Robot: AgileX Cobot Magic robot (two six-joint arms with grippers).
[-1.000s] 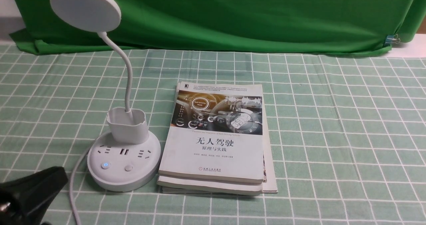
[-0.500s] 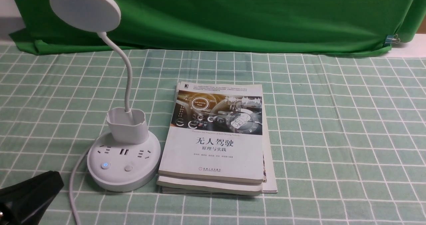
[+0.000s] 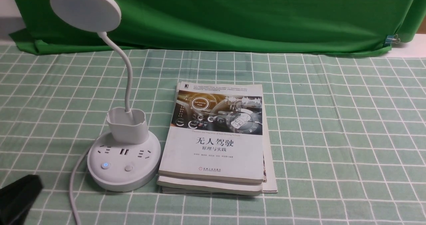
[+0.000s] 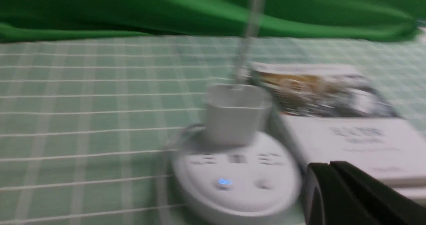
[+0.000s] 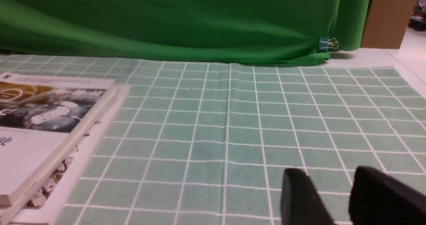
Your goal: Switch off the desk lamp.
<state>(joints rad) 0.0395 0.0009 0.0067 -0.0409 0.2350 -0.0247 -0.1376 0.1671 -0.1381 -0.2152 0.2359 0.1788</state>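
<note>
Left tool: fingers together, nothing held, per left wrist view; front view shows only a blurred tip. Desk lamp ahead of it, toward robot's right, blue button lit. Right tool, right wrist view only: fingers apart.

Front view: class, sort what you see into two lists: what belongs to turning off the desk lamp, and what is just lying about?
Belongs to the job:
- desk lamp
- blue-lit button
- unlit button

Just there:
- stacked books
- green cloth
- binder clip
</note>
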